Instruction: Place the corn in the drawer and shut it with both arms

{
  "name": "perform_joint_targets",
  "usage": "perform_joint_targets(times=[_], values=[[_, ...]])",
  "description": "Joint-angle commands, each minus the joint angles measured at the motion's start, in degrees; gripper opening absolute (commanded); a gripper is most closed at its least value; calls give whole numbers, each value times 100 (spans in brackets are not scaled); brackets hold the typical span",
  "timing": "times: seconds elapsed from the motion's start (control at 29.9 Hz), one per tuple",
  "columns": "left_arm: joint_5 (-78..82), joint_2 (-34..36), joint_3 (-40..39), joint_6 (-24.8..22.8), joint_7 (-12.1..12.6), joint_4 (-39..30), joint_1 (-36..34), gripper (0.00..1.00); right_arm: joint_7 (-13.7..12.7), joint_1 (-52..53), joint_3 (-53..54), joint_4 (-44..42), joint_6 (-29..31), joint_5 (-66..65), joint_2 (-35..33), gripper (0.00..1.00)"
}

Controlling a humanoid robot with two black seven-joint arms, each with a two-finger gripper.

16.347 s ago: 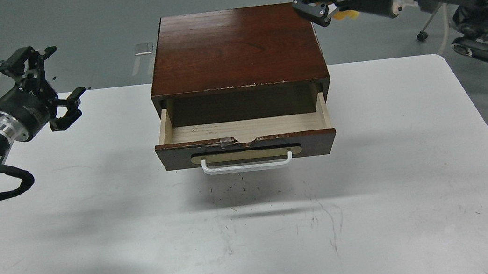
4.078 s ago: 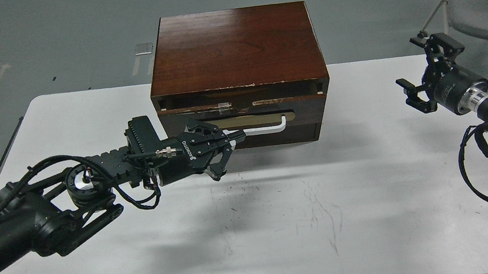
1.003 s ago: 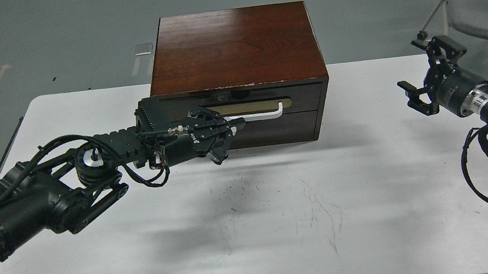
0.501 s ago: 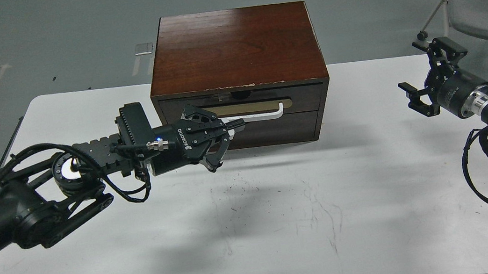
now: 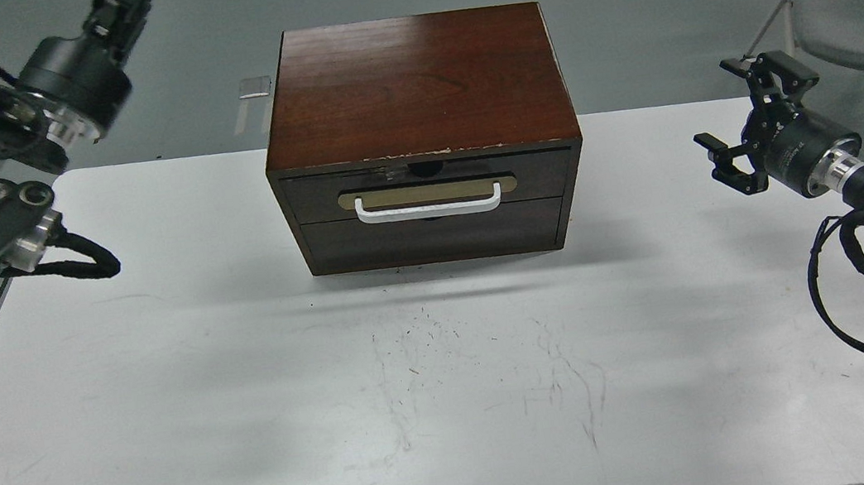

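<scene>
The dark reddish-brown cabinet [image 5: 415, 82] stands at the back middle of the white table [image 5: 454, 406]. Its drawer [image 5: 539, 170] is pushed in flush, and the white bar handle [image 5: 427, 208] is free. The corn is hidden; no yellow shows anywhere. My left arm [image 5: 69, 82] is raised at the top left, and its gripper is past the top edge, out of view. My right gripper [image 5: 737, 115] hovers over the table's right edge, well right of the cabinet, with its fingers spread and nothing in it.
A plain handleless panel [image 5: 431, 236] sits below the drawer. A grey chair [image 5: 859, 2] stands on the floor behind the table's right end. Loose black cables [image 5: 841, 305] hang from my right arm over the table's right edge.
My left arm has pulled away from the drawer handle and swung up to the top left, taking its gripper out of view. The drawer has been pushed shut. The right gripper has moved down and opened.
</scene>
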Motion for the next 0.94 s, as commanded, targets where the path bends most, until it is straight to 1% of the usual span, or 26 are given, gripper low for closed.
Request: perform_joint_targets(times=[0.0, 0.07, 0.13, 0.2, 0.23, 0.27, 0.3, 0.33, 0.37, 0.53, 0.6, 0.64, 0.74, 0.77, 0.9], values=[[-380, -296, 15, -117, -4, 884, 403, 98, -4, 87, 0, 0, -26, 0, 15, 100], [-423, -393, 6, -213, -4, 1052, 622, 98, 5, 149, 9, 8, -35, 0, 15, 100], [-564, -358, -64, -380, -4, 1062, 886, 98, 5, 210, 18, 26, -26, 0, 33, 100], [-915, -323, -99, -634, 386, 1070, 1027, 98, 48, 289, 36, 26, -18, 0, 94, 100], [-1038, -297, -99, -757, 501, 1105, 1037, 98, 75, 324, 44, 26, -26, 0, 112, 100], [-1257, -253, -99, -1072, 650, 1114, 1037, 98, 153, 360, 79, 26, -18, 0, 138, 100], [-1398, -183, -91, -1440, 695, 1114, 1045, 98, 258, 369, 97, 26, -9, 17, 164, 100], [-1434, -156, -91, -1627, 713, 1114, 1045, 98, 320, 377, 106, 26, -9, 0, 182, 100], [-1452, -130, -91, -1950, 722, 1114, 1054, 98, 391, 378, 123, 26, -9, 17, 200, 100], [-1487, -138, -99, -2489, 722, 1053, 1089, 98, 400, 369, 369, 70, 9, 17, 270, 100], [-1487, -182, -99, -2831, 722, 1044, 1089, 98, 391, 369, 405, 123, 105, 17, 253, 100], [-1487, -208, -117, -3076, 722, 1044, 1072, 98, 365, 369, 413, 132, 201, 17, 244, 100], [-1487, -261, -126, -3394, 722, 1044, 1019, 98, 321, 369, 422, 106, 150, 17, 279, 100], [-1487, -261, -134, -3439, 722, 1044, 1002, 98, 364, 369, 483, 88, 89, 35, 305, 100], [-1487, -261, -134, -3527, 722, 1044, 975, 98, 365, 343, 431, 114, 88, 26, 305, 100]])
